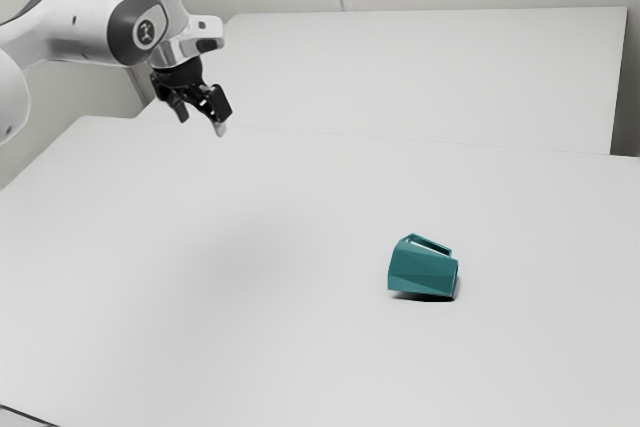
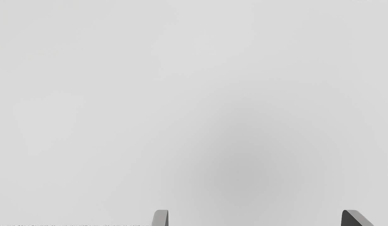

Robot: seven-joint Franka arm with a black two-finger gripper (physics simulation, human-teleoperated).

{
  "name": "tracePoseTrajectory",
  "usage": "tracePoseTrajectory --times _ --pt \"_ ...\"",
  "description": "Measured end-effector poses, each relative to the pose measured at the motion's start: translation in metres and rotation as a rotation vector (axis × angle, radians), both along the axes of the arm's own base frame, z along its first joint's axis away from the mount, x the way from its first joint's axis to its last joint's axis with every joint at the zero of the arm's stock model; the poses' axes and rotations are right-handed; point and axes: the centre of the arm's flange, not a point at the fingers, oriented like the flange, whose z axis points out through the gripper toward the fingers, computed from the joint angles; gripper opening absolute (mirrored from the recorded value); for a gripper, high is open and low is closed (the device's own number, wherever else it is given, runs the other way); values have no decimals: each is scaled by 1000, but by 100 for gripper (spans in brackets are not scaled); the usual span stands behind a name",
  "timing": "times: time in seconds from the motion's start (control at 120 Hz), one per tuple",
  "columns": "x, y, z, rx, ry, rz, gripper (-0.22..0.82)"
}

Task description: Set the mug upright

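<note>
My gripper (image 1: 201, 125) hangs high over the table at the exterior view's upper left, well apart from the mug. In the wrist view the two fingertips of the gripper (image 2: 255, 218) stand wide apart with nothing between them, so it is open. A teal faceted mug (image 1: 423, 271) lies on its side on the table, toward the exterior view's right and lower down, its handle (image 1: 430, 244) on the upper side. Which way its mouth faces I cannot tell for sure.
The white table (image 1: 250, 347) stretches under the arm and the mug. Behind it is another white surface (image 1: 430, 77), with pale walls beyond. A soft shadow falls on the tabletop (image 2: 87, 94) below my hand.
</note>
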Motion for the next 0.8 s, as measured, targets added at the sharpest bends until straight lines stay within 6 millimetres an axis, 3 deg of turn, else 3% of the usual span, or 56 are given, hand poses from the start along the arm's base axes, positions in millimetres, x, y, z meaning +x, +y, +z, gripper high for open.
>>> tracePoseTrajectory --times 0.125,0.267,0.375,0.625,0.8 --pt "-2 4 -2 -13 -2 24 60" --pt "-8 -18 -20 -128 13 42 60" --pt "-11 -38 -51 -238 57 66 60" --pt "-6 -83 -103 -453 133 112 60" --pt "3 -107 -159 -592 208 163 60"
